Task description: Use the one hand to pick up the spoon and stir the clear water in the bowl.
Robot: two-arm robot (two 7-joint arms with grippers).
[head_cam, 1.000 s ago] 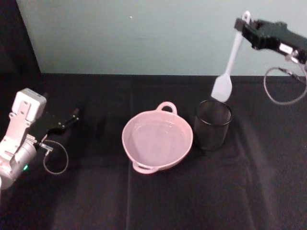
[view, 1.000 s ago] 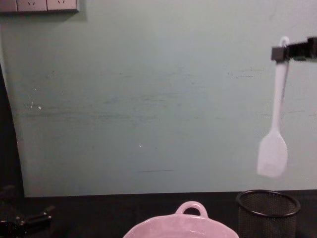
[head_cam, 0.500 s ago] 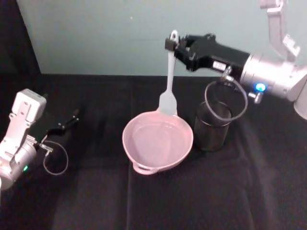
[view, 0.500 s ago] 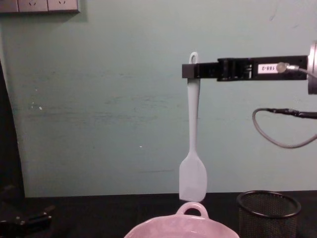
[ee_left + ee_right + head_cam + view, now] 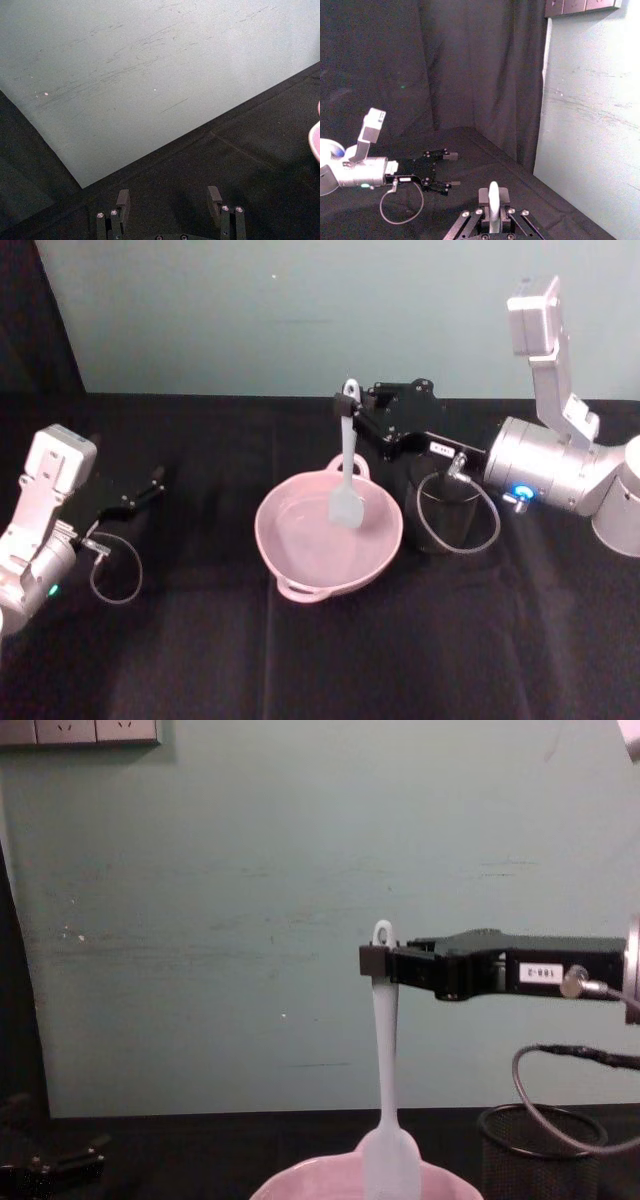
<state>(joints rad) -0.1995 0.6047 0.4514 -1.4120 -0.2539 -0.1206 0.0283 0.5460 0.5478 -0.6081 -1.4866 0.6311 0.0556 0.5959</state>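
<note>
Spoon (image 5: 346,465) hangs in bowl (image 5: 266,545) w/ water, R gripper (image 5: 348,402) pinching handle; L gripper (image 5: 167,200) parked, spread.

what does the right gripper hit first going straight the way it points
Likely nothing near: the right gripper, holding the spoon over the bowl, points level toward the dark curtain; depth unclear.

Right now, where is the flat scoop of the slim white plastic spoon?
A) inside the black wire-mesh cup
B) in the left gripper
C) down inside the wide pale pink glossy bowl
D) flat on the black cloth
C: the spoon hangs upright from the right gripper, which is shut on its handle tip, with the scoop inside the rim of the bowl; the left gripper sits parked, open, at the table's left.
</note>
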